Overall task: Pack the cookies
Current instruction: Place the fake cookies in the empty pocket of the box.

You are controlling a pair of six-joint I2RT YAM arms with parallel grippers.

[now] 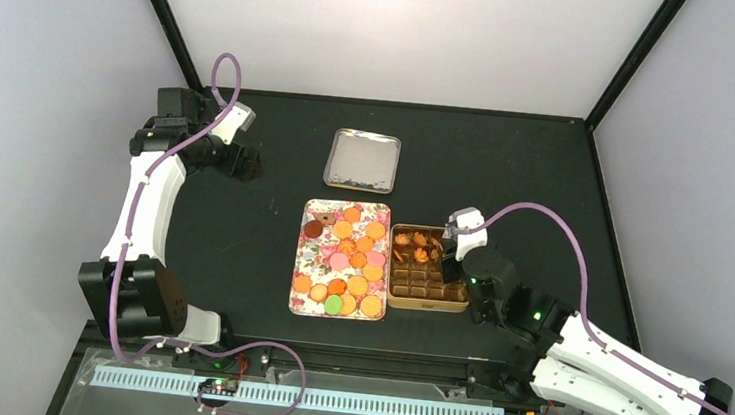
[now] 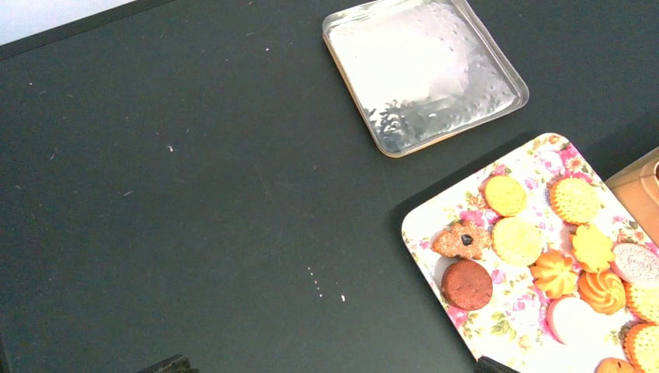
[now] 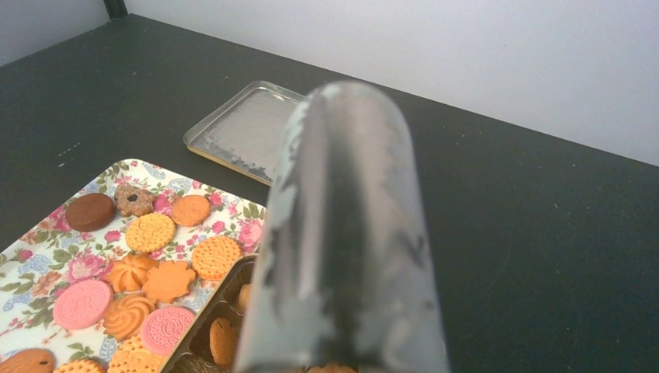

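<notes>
The cookies (image 1: 344, 256) lie on a floral tray (image 1: 309, 261) mid-table: mostly round orange, a few pink, one green, one dark brown. They also show in the left wrist view (image 2: 536, 249) and the right wrist view (image 3: 151, 231). Beside the tray's right edge stands a tin (image 1: 426, 301) with brown compartments; a few orange cookies (image 1: 418, 244) lie in its back row. My right gripper (image 1: 447, 260) hangs over the tin's back right part. Its grey fingers (image 3: 342, 256) look pressed together and hide what is under them. My left gripper (image 1: 247, 164) is open and empty, far left, away from the tray.
The tin's silver lid (image 1: 362, 160) lies upside down behind the tray; it also shows in the left wrist view (image 2: 423, 70) and the right wrist view (image 3: 241, 128). A few white crumbs (image 2: 322, 284) dot the black table left of the tray. Pale walls border the table.
</notes>
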